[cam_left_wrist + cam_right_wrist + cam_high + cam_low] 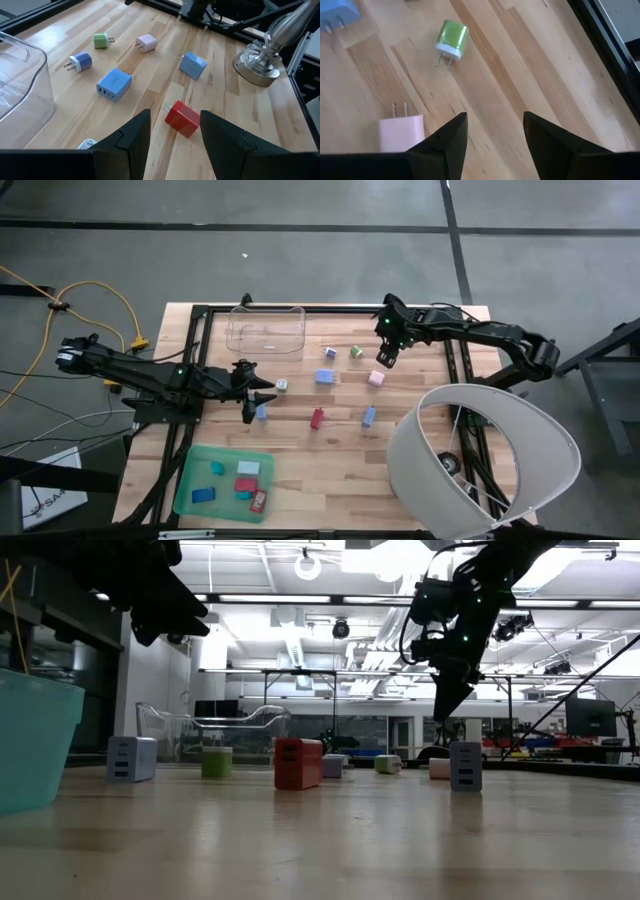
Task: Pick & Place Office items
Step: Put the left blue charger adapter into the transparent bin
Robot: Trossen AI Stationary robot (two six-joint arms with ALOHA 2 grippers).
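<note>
Pink charger [402, 134] prongs point away from released right end effector [492, 140].

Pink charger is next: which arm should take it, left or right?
Right, probably. The right end effector hangs open just beside the pink charger, which shows close ahead in its wrist view. The left end effector is open too, but sits across the table near the blue charger.

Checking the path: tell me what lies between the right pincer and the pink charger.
Only bare wooden tabletop; the right wrist view shows the open right pincer beside the pink plastic charger.
</note>
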